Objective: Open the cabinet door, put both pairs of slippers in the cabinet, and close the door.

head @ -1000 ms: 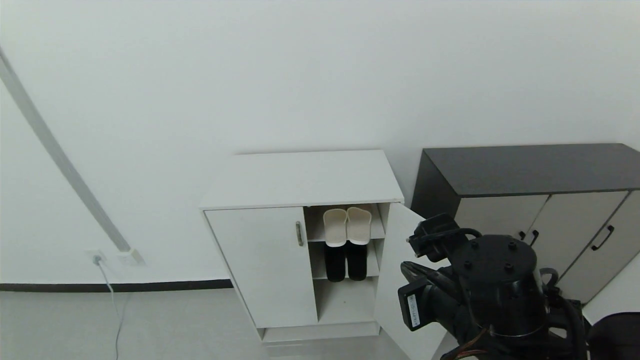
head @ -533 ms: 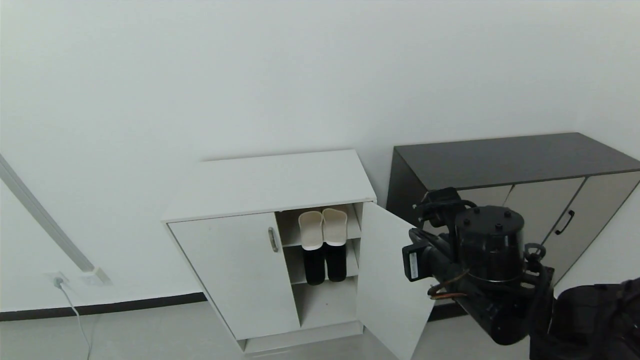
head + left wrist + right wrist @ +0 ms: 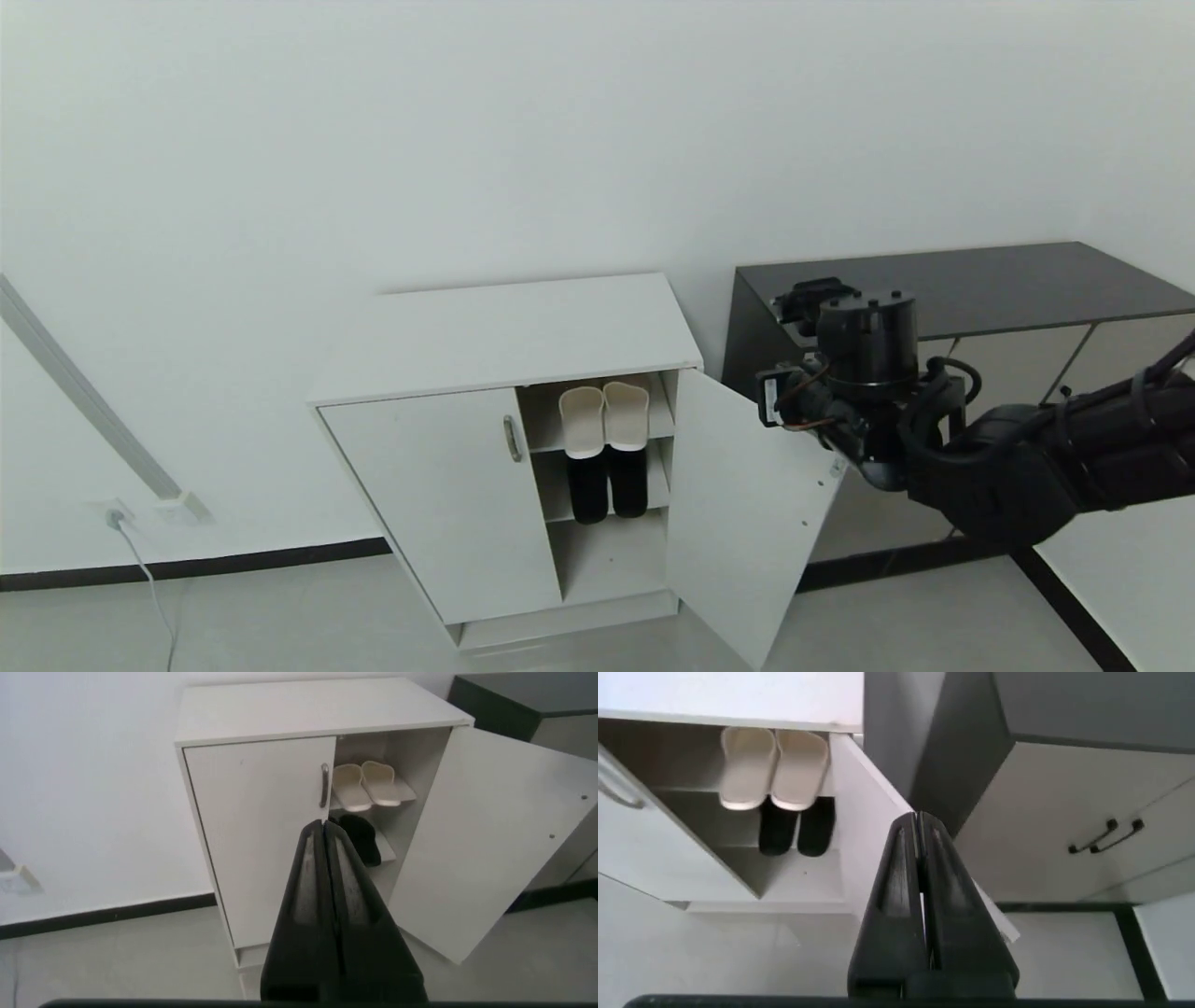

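Note:
The white cabinet (image 3: 504, 336) stands against the wall, its left door (image 3: 448, 504) closed and its right door (image 3: 742, 504) swung open. A white pair of slippers (image 3: 604, 420) lies on the top shelf. A black pair (image 3: 609, 485) lies on the shelf below. My right arm's wrist (image 3: 864, 364) hangs just beyond the open door's outer edge. In the right wrist view the right gripper (image 3: 920, 819) is shut and empty, above the door's edge (image 3: 878, 803). The left gripper (image 3: 324, 826) is shut and empty, in front of the closed door's handle (image 3: 324, 784).
A dark-topped cabinet (image 3: 952, 280) with grey doors stands just right of the open door. A wall socket with a cable (image 3: 117, 518) and a slanted grey conduit (image 3: 84, 406) are at the far left. Bare floor (image 3: 280, 616) lies before the cabinet.
The head camera has turned, shifting the whole scene left. My right arm has risen and stretched out towards the open door's outer edge. Slippers and doors stay as they were.

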